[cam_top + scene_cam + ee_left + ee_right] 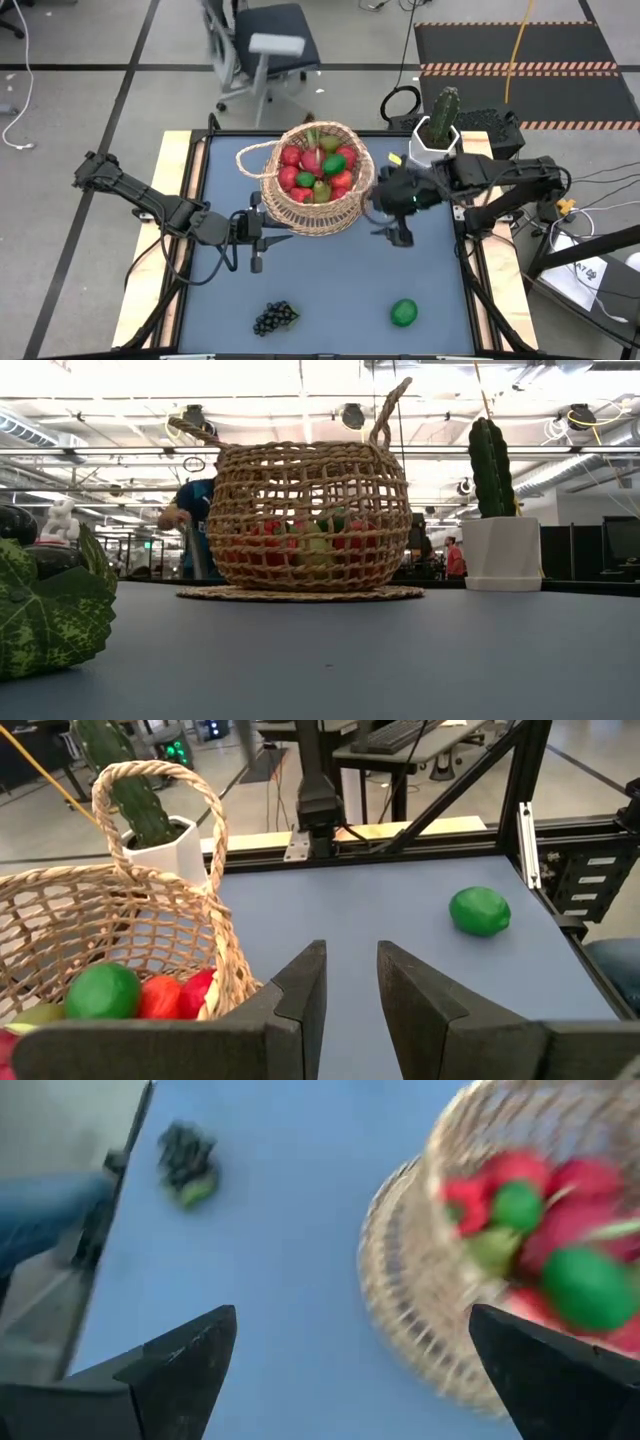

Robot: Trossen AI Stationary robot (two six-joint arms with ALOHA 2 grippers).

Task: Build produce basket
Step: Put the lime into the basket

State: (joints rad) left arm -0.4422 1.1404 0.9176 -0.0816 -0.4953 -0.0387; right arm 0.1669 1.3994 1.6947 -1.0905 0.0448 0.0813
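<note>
Lying on the blue table (330, 275) nearest the front edge, the grape bunch (275, 318) stretches its long axis side to side, stem end toward the lime (403, 313), which sits well apart from it. Both lie in front of the two grippers. The left gripper (256, 238) has its jaws narrowed to a slim gap with nothing between them, just beside the basket (315, 180). The right gripper (392, 222) hangs at the basket's other side, jaws spread wide and empty. Between them the basket stands upright, handle up, holding red and green fruit (318, 172). Beyond stands a potted cactus (440, 125).
</note>
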